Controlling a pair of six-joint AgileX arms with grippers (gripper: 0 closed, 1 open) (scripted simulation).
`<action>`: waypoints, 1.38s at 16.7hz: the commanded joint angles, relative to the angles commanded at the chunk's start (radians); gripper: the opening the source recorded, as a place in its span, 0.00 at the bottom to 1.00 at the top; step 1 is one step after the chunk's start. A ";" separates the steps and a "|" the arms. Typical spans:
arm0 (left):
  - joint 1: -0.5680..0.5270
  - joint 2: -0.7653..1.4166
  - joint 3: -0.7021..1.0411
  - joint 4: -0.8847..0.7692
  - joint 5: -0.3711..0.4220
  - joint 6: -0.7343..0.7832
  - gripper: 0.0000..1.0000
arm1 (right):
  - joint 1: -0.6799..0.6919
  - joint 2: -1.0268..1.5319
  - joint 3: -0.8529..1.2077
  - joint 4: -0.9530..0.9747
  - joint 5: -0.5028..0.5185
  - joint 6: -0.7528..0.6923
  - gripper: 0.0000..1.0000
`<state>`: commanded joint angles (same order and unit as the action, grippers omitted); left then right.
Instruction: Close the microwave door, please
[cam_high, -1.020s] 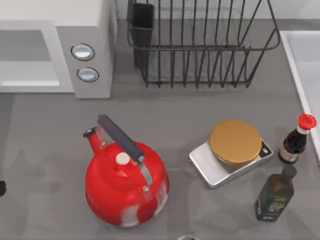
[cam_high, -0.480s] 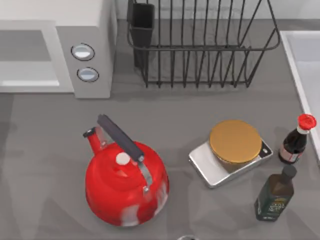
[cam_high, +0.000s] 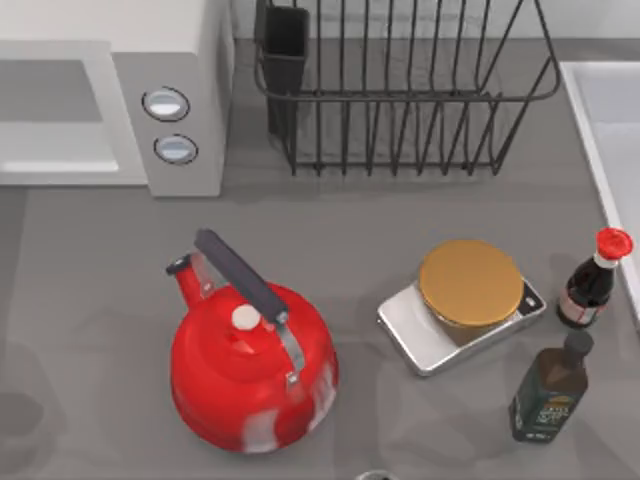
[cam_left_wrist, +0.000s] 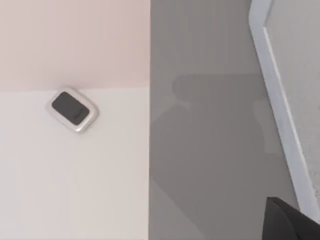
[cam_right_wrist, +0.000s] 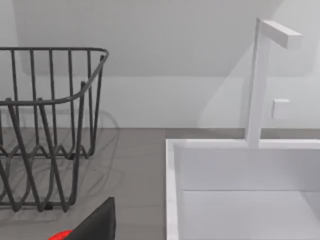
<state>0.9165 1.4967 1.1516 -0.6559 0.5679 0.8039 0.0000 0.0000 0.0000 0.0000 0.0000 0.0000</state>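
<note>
The microwave (cam_high: 170, 60) sits at the back left of the surface (cam_high: 400, 215), and its front is open. In the left wrist view, a thin white slab stands near the left end effector (cam_left_wrist: 292, 222). I think that slab is the microwave door (cam_left_wrist: 280, 120). I cannot tell if this end effector is apart or together. To do this well, it should press flat on the door's outer face, far from the hinge, and swing it slowly shut. The right end effector (cam_right_wrist: 97, 222) sits well in front of the dish rack (cam_right_wrist: 45, 125); I cannot tell its state either.
</note>
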 joint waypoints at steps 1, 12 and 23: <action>0.033 0.056 0.041 -0.021 0.026 0.026 0.00 | 0.000 0.000 0.000 0.000 0.000 0.000 1.00; 0.108 0.191 0.136 -0.060 0.091 0.094 0.00 | 0.000 0.000 0.000 0.000 0.000 0.000 1.00; 0.115 0.316 -0.115 0.314 0.097 0.100 0.00 | 0.000 0.000 0.000 0.000 0.000 0.000 1.00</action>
<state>1.0312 1.8128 1.0368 -0.3418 0.6646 0.9036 0.0000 0.0000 0.0000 0.0000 0.0000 0.0000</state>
